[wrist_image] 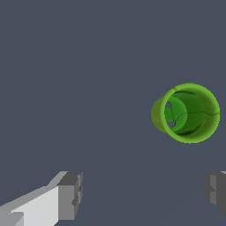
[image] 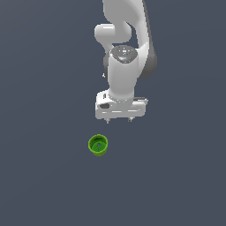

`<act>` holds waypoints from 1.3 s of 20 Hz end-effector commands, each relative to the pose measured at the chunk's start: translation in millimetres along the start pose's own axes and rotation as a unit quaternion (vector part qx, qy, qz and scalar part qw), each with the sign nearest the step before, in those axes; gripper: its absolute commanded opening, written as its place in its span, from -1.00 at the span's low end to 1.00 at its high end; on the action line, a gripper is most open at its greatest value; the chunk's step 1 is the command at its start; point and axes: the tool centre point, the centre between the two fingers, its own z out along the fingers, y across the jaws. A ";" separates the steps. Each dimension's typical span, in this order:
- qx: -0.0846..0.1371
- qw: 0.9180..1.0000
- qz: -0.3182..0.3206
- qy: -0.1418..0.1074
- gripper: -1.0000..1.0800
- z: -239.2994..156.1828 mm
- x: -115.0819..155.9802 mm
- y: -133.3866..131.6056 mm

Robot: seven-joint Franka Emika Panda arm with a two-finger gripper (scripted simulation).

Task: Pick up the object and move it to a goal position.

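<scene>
The cup stands upright, mouth up, on the floor, apart from the gripper: below it and slightly toward the exterior view's left. The gripper hangs wide open and empty, so reaching the cup calls for a sideways shift and a descent.

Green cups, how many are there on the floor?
1. The green cup stands upright on the plain grey floor, mouth up, a little toward the exterior view's left of the robot's open hand, which isn't touching it. Nothing looks hidden.
</scene>
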 end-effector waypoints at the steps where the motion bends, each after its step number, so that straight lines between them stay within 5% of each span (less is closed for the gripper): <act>1: 0.000 1.000 0.000 0.000 0.23 0.0 0.0 0.0; 15: -0.004 1.000 -0.004 0.008 0.23 -4.9 2.5 3.6; 26: -0.040 0.994 -0.101 0.015 0.23 12.1 5.2 22.8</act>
